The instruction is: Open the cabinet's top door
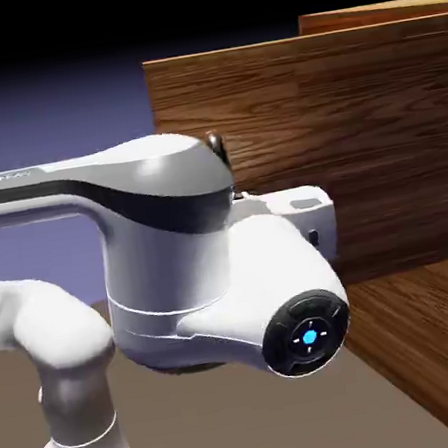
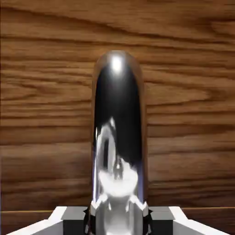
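**At the cabinet: claw clamped on the top door's handle, door swung out**

At the right side of the exterior view, the cabinet (image 1: 427, 339) is sitting as a big brown wood-grain box, and the top door (image 1: 337, 140) is standing swung out from it, its broad face angled toward the camera and reaching left behind the wrist. The cabinet's body is showing behind and below the door, with a pale wood edge peeking in at the far right. The counter (image 1: 298, 419) is running underneath, brownish and plain.

The arm (image 1: 182, 254) is filling most of the left and middle of that view, its fat white wrist with the blue-lit round cap sitting right in front of the door. The claw itself is hiding behind the wrist there, so you can't make out the fingers from outside.

The hand view is telling the rest. The silver handle (image 2: 119, 133) is rising straight up the middle, huge and shiny, with the door's wood grain filling everything behind it. The claw (image 2: 119, 211) is gripping the handle: the grey fingertips (image 2: 97, 206) are pressing against both sides of the metal at the bottom edge, with no gap showing between pad and handle. The handle's rounded top is catching a bright highlight.
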Action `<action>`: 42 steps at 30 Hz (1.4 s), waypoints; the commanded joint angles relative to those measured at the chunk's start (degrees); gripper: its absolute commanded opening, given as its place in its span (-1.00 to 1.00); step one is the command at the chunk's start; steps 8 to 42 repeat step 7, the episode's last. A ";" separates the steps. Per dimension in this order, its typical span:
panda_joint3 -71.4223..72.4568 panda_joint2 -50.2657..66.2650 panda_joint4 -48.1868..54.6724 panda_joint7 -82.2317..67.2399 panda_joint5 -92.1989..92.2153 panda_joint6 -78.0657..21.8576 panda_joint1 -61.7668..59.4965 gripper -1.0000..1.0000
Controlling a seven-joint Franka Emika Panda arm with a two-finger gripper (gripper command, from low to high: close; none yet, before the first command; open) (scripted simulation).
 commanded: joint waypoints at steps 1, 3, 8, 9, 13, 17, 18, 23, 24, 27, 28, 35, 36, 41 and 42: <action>-1.38 -0.14 2.04 0.33 -0.60 -1.40 2.07 -1.00; -3.98 -0.63 6.16 1.09 -1.74 -4.26 6.23 -1.00; -8.23 -2.13 14.03 2.90 -3.58 -9.49 13.92 -1.00; -8.23 -2.13 14.03 2.90 -3.58 -9.49 13.92 -1.00; -8.23 -2.13 14.03 2.90 -3.58 -9.49 13.92 -1.00; -8.23 -2.13 14.03 2.90 -3.58 -9.49 13.92 -1.00; -8.23 -2.13 14.03 2.90 -3.58 -9.49 13.92 -1.00; -8.23 -2.13 14.03 2.90 -3.58 -9.49 13.92 -1.00; -8.23 -2.13 14.03 2.90 -3.58 -9.49 13.92 -1.00; -8.23 -2.13 14.03 2.90 -3.58 -9.49 13.92 -1.00; -8.23 -2.13 14.03 2.90 -3.58 -9.49 13.92 -1.00; -8.23 -2.13 14.03 2.90 -3.58 -9.49 13.92 -1.00; -8.23 -2.13 14.03 2.90 -3.58 -9.49 13.92 -1.00; -8.23 -2.13 14.03 2.90 -3.58 -9.49 13.92 -1.00; -8.23 -2.13 14.03 2.90 -3.58 -9.49 13.92 -1.00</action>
